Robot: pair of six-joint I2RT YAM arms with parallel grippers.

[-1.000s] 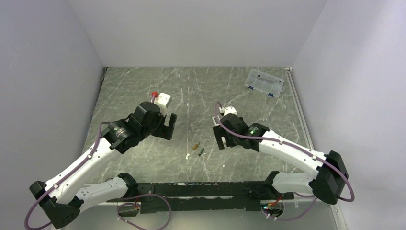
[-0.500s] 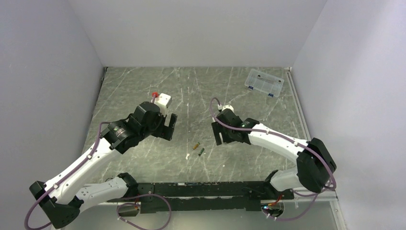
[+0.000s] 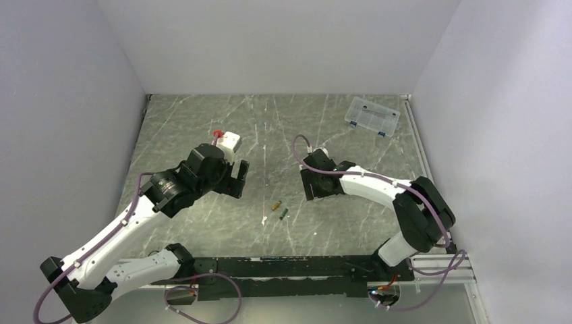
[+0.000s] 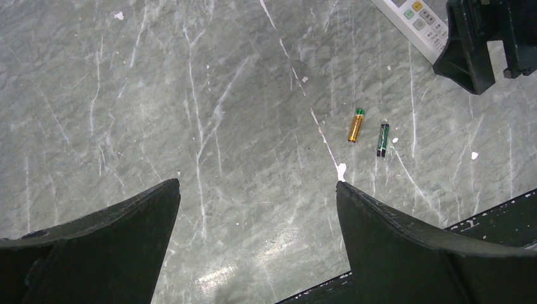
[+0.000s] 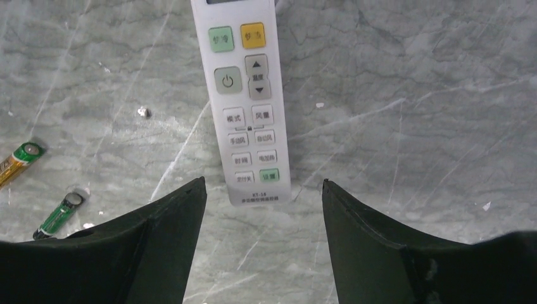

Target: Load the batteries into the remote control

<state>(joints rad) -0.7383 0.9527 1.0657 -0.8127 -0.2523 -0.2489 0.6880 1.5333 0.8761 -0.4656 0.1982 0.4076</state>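
Note:
The remote control [image 5: 248, 101] is a slim white bar lying buttons-up on the marble table; the left wrist view catches one end of it [image 4: 415, 19]. In the top view it is hidden under the right arm. My right gripper [image 5: 263, 183] is open. Its fingertips stand either side of the remote's near end, with a gap on both sides. Left of it lie the batteries: a gold one [image 5: 16, 161] [image 3: 275, 204] and a dark green one [image 5: 58, 215] [image 3: 284, 214]. My left gripper [image 4: 257, 183] [image 3: 236, 179] hangs open and empty, left of the batteries.
A clear compartment box [image 3: 372, 116] sits at the back right near the wall. A small white sliver [image 3: 264, 220] [image 4: 342, 170] lies just in front of the batteries. The black mounting rail [image 3: 290, 266] runs along the near edge.
The right arm has folded in and its gripper has come down toward the table, over the remote, while its jaws have narrowed. The left arm and the batteries have stayed put.

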